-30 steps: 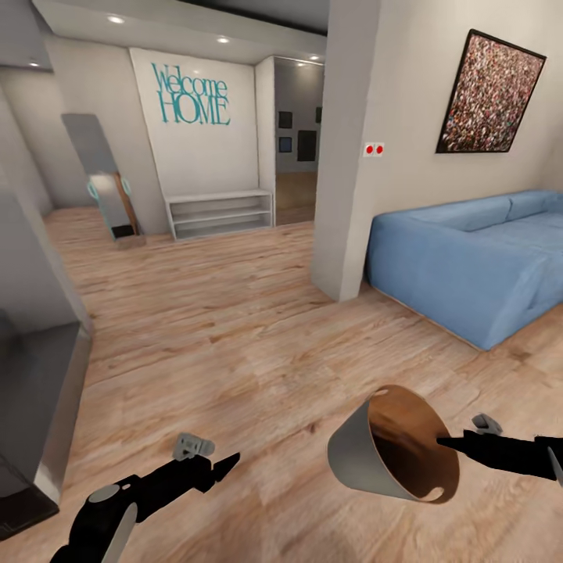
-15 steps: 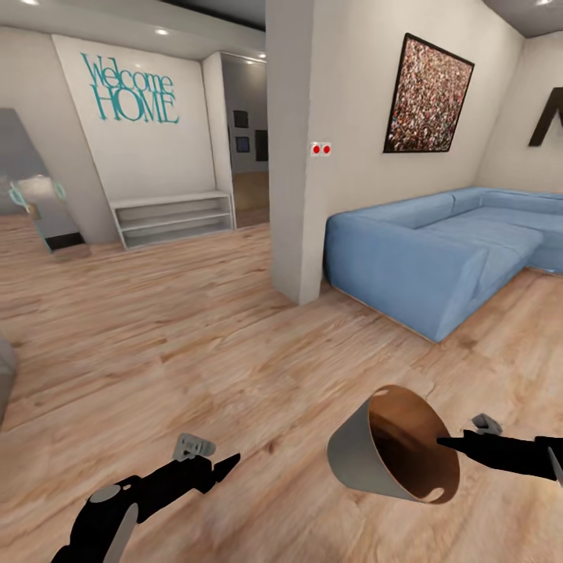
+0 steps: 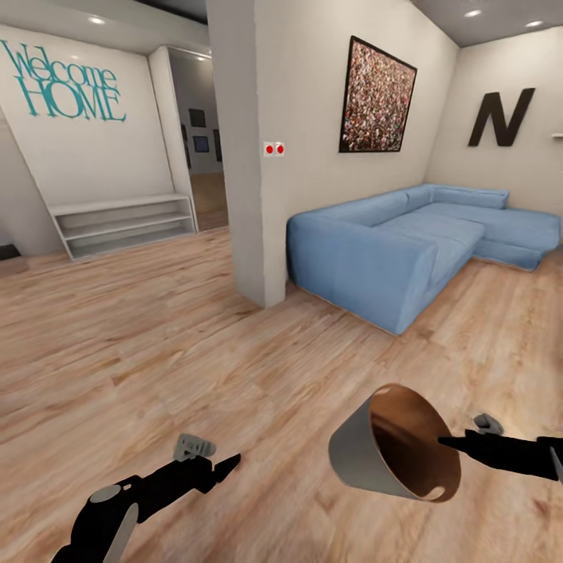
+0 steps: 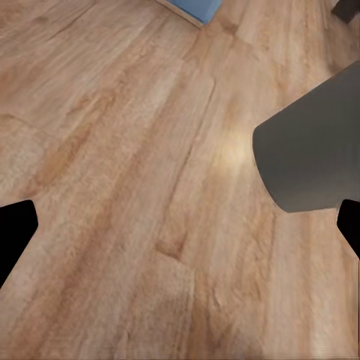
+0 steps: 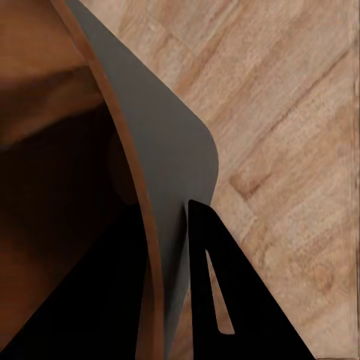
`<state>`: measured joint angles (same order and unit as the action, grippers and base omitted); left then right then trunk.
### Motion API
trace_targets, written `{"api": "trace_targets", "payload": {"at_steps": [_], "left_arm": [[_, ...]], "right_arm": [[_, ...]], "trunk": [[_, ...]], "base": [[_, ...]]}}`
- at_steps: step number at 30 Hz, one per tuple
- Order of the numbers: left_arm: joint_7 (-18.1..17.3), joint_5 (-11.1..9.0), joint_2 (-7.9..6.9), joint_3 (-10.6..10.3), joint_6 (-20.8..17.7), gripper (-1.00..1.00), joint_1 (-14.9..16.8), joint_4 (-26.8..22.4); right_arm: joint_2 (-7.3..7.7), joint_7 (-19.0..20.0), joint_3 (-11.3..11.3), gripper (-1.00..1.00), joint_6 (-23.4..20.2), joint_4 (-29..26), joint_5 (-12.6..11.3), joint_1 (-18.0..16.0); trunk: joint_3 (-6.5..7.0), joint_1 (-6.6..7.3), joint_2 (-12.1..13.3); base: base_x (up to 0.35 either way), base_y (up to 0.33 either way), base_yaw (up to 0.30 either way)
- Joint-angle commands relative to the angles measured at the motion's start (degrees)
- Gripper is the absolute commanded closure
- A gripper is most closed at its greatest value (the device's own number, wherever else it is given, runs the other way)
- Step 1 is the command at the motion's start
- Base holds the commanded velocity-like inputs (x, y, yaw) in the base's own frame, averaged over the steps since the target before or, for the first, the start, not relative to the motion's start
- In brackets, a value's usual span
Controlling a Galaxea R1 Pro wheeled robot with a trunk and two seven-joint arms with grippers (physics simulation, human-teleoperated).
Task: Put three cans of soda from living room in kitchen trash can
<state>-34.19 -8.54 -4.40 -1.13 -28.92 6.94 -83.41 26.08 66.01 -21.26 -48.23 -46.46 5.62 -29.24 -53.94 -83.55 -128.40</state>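
Transit is the step in hand: the robot rolls over the wood floor (image 3: 195,336) of the living room with the bin (image 3: 395,444) carried along, and no cans show in any view. The right claw (image 3: 447,442) is clamped on the bin's rim, one finger inside the brown interior and one against the grey outer wall, as the right wrist view makes plain (image 5: 172,225). The bin hangs tilted on its side, its mouth turned toward the right arm, clear of the floor. The left claw (image 3: 227,463) is held low and forward with nothing in it; in the left wrist view its two dark fingertips (image 4: 15,232) stand wide apart at the picture's edges, with bare planks between them and the bin's grey side (image 4: 315,150) nearby. A blue sofa (image 3: 391,250) sits ahead to the right, past a white wall corner (image 3: 242,156).

Judging from this, the next move calls for finding the cans, then bringing the bin upright so that dropped cans stay in.
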Motion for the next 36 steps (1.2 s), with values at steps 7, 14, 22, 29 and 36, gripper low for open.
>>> {"api": "trace_targets", "payload": {"at_steps": [7, 14, 22, 29, 36], "left_arm": [[0.0, 0.0, 0.00, 0.0, 0.0, -1.00, 0.0, -0.1], [-0.2, -0.1, -0.03, 0.0, 0.1, -1.00, 0.0, -0.2], [-0.2, -0.2, 0.02, 0.1, 0.0, -1.00, 0.0, -0.6], [-0.1, -0.2, 0.08, 0.1, 0.0, -1.00, 0.0, -0.6], [-0.1, -0.2, 0.09, 0.1, 0.0, -1.00, 0.0, -0.6]], "right_arm": [[0.84, 0.4, -1.5, 1.00, -1.0, 0.0, -1.0, 0.0], [1.85, 0.7, -1.6, 1.00, -1.1, 0.0, -1.1, 0.0], [1.79, 0.7, -1.5, 1.00, -1.1, 0.0, -1.0, 0.0], [1.75, 0.7, -1.5, 1.00, -1.1, -0.1, -0.9, 0.0], [1.74, 0.7, -1.5, 1.00, -1.1, -0.3, -0.9, 0.0]], "trunk": [[0.06, 0.00, 0.0], [0.23, 0.00, 0.0], [0.46, 0.00, 0.0], [0.67, 0.00, 0.0], [0.89, 0.00, 0.0]], "base": [[0.000, 0.000, -0.279], [0.000, 0.000, -0.279], [0.000, 0.000, -0.279], [0.041, 0.019, -0.279], [0.067, 0.028, -0.279]]}}
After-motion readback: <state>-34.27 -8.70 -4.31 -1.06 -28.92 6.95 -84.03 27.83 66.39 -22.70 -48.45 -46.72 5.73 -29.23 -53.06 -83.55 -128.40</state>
